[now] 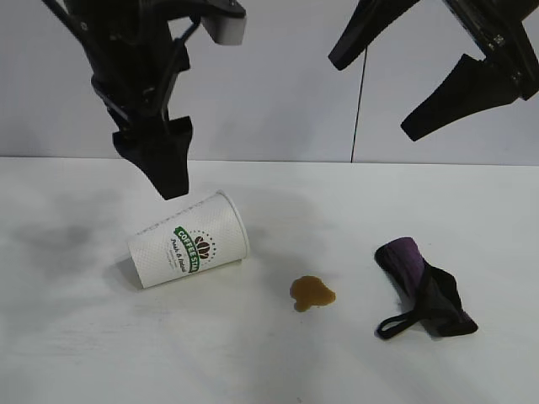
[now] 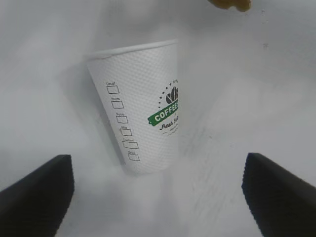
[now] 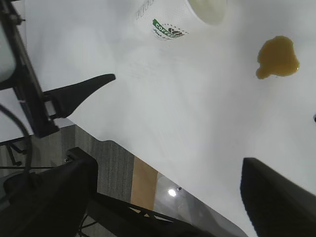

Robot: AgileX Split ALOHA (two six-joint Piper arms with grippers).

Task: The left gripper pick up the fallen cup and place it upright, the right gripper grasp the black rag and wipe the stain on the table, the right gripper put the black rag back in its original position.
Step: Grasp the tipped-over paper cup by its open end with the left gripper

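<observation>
**Left gripper over the cup, jaws wide, nothing grabbed yet**

Left gripper hangs at upper left of the exterior view, pointing down, tips just above the fallen cup. Released: the left wrist view shows both fingers spread at the bottom corners with the cup between and beyond them, no contact.

Right gripper sits high at upper right, also spread, holding nothing, well above the black rag.

Progress, as I read it:
- Cup: on its side, left of centre on the table. Not upright. Step one is only at the approach.
- Stain: intact amber blotch at centre, between cup and rag. Not wiped.
- Rag: bunched at lower right, untouched, so presumably in its original spot.

All three steps remain.

Hard to read:
- Exterior view cuts both arms off at the top edge; only one left finger is clearly outlined.
- Rag shows a purple part; can't tell whether it is lining or something wrapped inside.
- Right wrist view clips the cup at its top edge and misses the rag.
- Left wrist view catches only an edge of the stain.
</observation>
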